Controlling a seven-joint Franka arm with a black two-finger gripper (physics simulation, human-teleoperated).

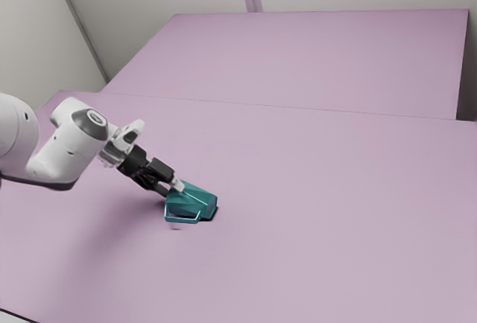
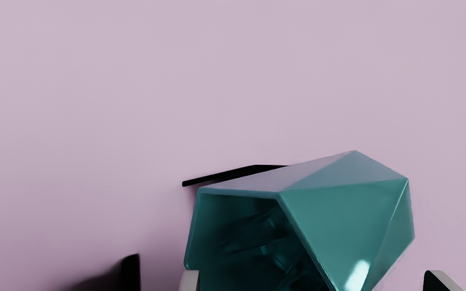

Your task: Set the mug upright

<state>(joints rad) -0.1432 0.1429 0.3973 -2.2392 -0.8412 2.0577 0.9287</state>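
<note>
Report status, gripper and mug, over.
Gripper open, fingers wide apart at the mug. Mug on its side, not upright. Possible snag: one finger overlaps its mouth in wrist view; contact unclear.

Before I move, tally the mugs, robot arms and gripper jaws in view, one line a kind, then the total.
Faceted teal mug, on its side: 1
White robot arm: 1
Jaws, standing apart: 2
Total: 4
</note>
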